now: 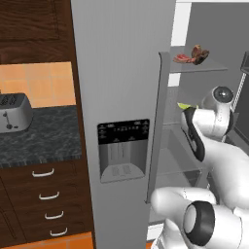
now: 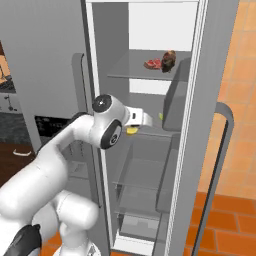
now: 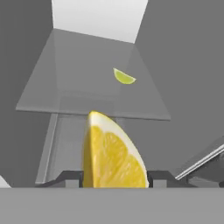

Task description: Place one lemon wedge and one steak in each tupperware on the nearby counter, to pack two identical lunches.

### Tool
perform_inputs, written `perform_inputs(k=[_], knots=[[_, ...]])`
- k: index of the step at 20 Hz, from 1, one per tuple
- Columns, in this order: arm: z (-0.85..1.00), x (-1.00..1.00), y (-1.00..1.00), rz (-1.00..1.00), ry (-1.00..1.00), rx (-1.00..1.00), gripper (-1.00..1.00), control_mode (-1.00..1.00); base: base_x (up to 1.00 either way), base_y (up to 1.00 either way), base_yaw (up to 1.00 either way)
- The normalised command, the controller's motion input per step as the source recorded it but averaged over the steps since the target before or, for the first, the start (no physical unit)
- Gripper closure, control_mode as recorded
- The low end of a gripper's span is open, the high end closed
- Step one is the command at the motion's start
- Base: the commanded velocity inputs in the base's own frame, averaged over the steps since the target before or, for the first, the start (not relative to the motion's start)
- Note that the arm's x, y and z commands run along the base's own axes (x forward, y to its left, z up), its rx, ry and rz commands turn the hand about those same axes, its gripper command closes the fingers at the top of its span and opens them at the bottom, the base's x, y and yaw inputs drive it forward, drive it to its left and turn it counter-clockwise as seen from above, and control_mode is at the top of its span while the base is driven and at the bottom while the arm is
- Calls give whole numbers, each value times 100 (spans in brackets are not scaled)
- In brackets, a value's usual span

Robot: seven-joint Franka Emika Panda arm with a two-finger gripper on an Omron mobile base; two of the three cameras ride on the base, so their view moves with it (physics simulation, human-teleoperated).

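Open grey fridge [image 2: 200, 100] with clear glass shelves, tall and plain, beside a black stone-look worktop with grey marbling [image 1: 44, 138] over dark brown drawers with curved silver handles [image 1: 46, 197]; silver toaster [image 1: 13, 113] standing on that worktop, well off to the side of the jaws. Jaws [image 3: 114, 178] reaching into the fridge at the middle shelf, set on either side of a bright yellow lemon wedge [image 3: 111, 155] and pinching it, cut face outward, rind edge curving up between the two dark tips. Straight ahead of the jaws and farther back, lying on the clear glass middle shelf [image 3: 65, 94], a second, smaller-looking yellow-green lemon wedge [image 3: 124, 77], well apart from the held one. Above the jaws, on the top glass shelf [image 2: 125, 70], two steaks, one red and one darker brown, lying close together near the shelf's open side. Below the jaws, lower glass shelves and a drawer.
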Motion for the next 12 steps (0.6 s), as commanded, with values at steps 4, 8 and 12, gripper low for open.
perform_inputs(k=[4, 8, 12], knots=[[24, -94, 11, 0, 0, 0, 100, -100, 0, 0, 0], [-5, -59, 41, 8, 2, -2, 100, -100, 0, 0, 0], [0, -52, 42, 1, 2, 0, 100, 100, -25, 21, 0]])
